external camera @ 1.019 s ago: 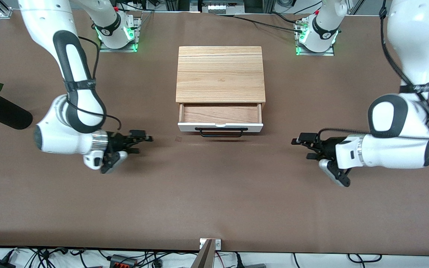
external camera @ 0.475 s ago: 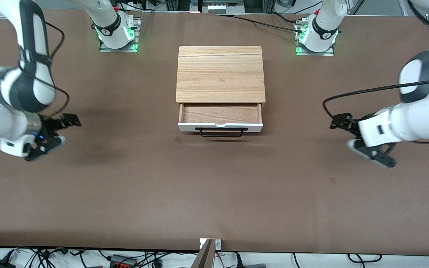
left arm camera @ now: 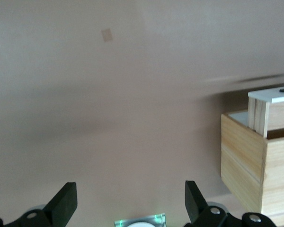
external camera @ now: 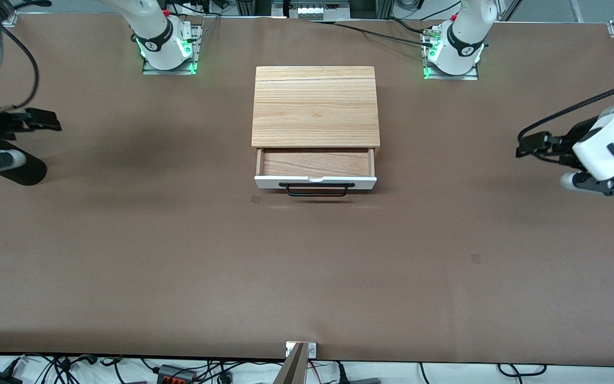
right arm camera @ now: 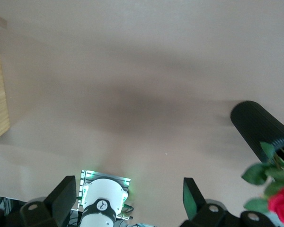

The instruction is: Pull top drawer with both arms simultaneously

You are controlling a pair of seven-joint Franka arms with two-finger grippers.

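The top drawer [external camera: 315, 183] stands pulled out of the light-wood-topped cabinet [external camera: 315, 105], nearer the front camera. Its white front panel, black bar handle [external camera: 316, 191] and brown wooden inside [external camera: 315, 162] all show. My left gripper [external camera: 528, 145] is open and empty, up over the table toward the left arm's end, well apart from the drawer. My right gripper [external camera: 46, 124] is open and empty over the right arm's end. The left wrist view shows the open left gripper [left arm camera: 130, 203] with the cabinet [left arm camera: 244, 161] and the drawer's white front [left arm camera: 272, 94] off to one side. The right wrist view shows the open right gripper [right arm camera: 128, 196].
A black vase [external camera: 22, 168] stands at the right arm's end of the table, under my right gripper. It shows in the right wrist view [right arm camera: 260, 127] with a red rose [right arm camera: 281, 201]. The arm bases [external camera: 167, 45] [external camera: 452, 50] stand along the table's back edge.
Both arms have swung outward and up from the middle of the table to its two ends. The drawer stays pulled out the same amount.
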